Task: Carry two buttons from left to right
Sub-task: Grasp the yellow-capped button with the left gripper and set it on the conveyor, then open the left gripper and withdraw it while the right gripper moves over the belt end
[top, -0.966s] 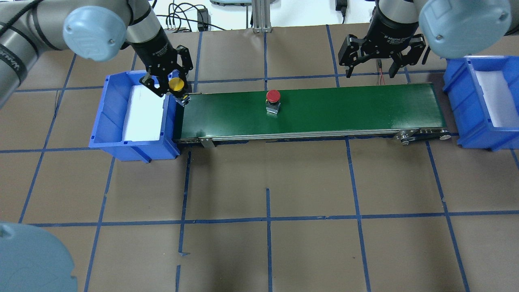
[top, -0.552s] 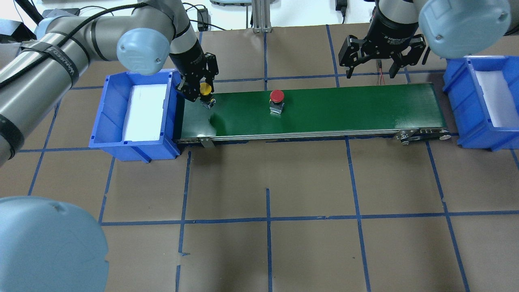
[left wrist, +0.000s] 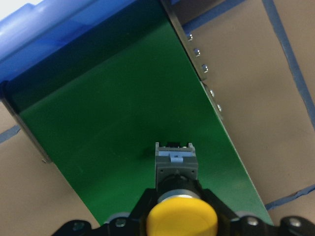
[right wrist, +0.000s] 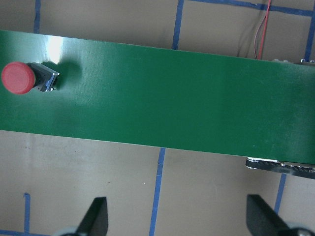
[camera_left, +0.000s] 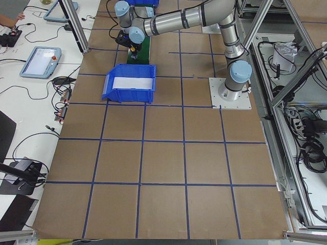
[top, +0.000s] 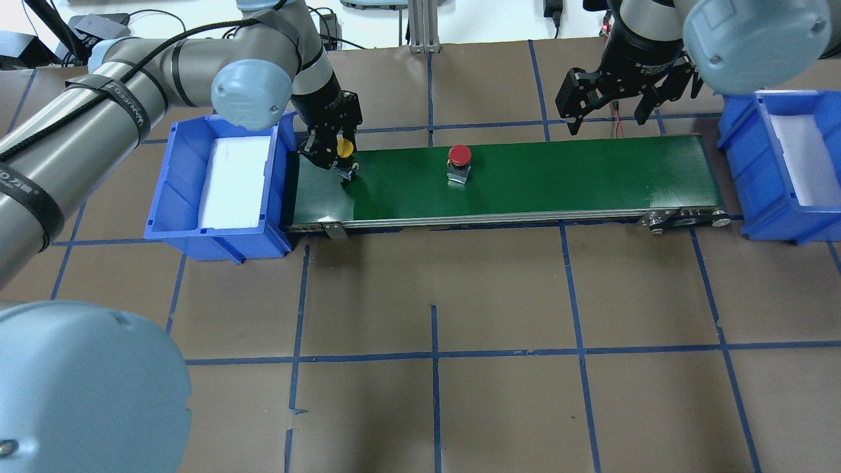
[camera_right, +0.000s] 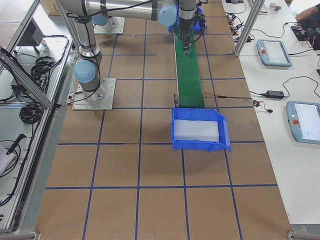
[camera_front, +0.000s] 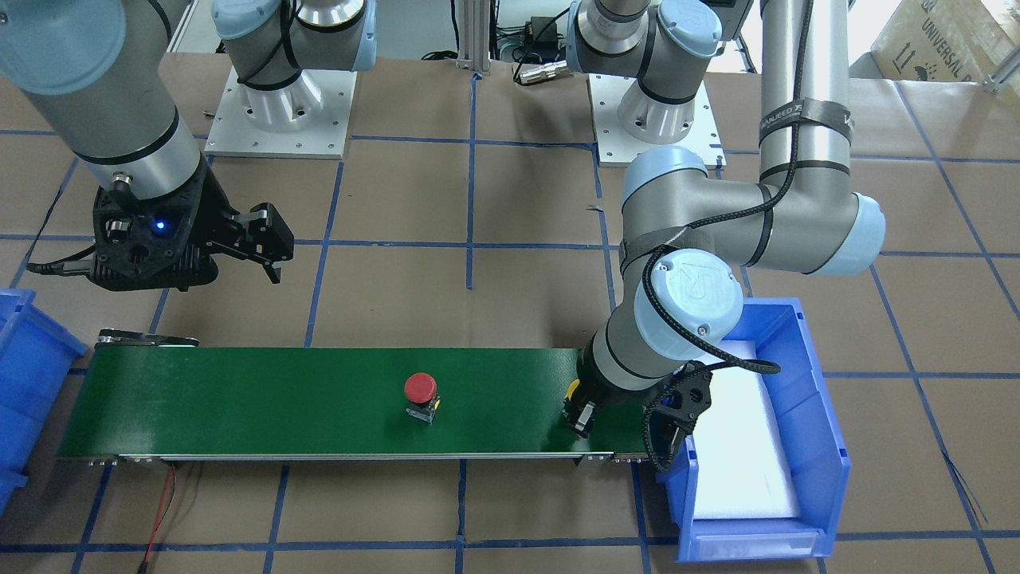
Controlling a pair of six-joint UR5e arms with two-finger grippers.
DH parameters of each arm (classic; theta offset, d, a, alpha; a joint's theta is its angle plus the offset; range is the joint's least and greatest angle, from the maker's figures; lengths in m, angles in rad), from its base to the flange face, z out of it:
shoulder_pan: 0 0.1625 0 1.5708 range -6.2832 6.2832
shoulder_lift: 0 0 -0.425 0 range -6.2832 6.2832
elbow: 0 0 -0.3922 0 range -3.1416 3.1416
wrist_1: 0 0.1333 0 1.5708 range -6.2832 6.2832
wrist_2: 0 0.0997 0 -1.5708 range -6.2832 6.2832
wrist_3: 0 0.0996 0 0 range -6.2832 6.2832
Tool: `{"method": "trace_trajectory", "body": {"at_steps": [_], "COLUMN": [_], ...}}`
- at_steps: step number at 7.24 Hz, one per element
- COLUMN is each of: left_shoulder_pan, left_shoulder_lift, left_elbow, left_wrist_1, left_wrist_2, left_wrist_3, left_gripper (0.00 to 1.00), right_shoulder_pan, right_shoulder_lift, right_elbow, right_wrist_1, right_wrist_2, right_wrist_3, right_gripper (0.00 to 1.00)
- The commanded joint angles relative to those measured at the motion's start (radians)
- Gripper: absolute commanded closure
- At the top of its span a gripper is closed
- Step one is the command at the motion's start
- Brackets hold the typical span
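Observation:
My left gripper (top: pixel 340 156) is shut on the yellow button (top: pixel 342 146), whose round cap sits between the fingers. It holds the button low over the left end of the green conveyor belt (top: pixel 558 177). I cannot tell whether the body touches the belt. The left wrist view shows the yellow cap (left wrist: pixel 183 220) and its black-and-silver body (left wrist: pixel 176 166) over the belt. The red button (top: pixel 459 156) stands upright on the belt, left of its middle, and also shows in the right wrist view (right wrist: pixel 18 77). My right gripper (top: pixel 608 120) is open and empty behind the belt's right part.
A blue bin (top: pixel 164 190) with a white foam liner stands at the belt's left end. A second blue bin (top: pixel 739 141) stands at the right end. Red and black wires (top: pixel 617 121) lie behind the belt under the right gripper. Brown paper with blue tape lines covers the table.
My left gripper has carried the yellow button rightward from the left bin's edge to over the belt's left end. The red button has drifted right along the belt. The right gripper shifted slightly.

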Motion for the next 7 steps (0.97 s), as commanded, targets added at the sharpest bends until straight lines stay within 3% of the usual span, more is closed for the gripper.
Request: {"method": "trace_trajectory", "body": {"at_steps": [1, 4, 7], "left_shoulder_pan": [-0.004, 0.002, 0.043], "left_shoulder_lift": [0.007, 0.069, 0.169], "left_elbow": [-0.009, 0.014, 0.003], "left_wrist_1": [-0.010, -0.013, -0.029], "left_wrist_2": [0.005, 0.012, 0.047], "left_wrist_3": [-0.001, 0.059, 0.332], "left_gripper": [0.12, 0.05, 0.01], "right_shoulder_pan": [-0.006, -0.084, -0.193], "right_shoulder_lift": [-0.001, -0.005, -0.005], "right_elbow": [0.037, 0.052, 0.163], "right_wrist_1": [-0.022, -0.034, -0.220], "right_wrist_2": [0.007, 0.001, 0.012], "right_wrist_3": [-0.094, -0.426, -0.815], "right_gripper": [0.00, 0.00, 0.00]}}
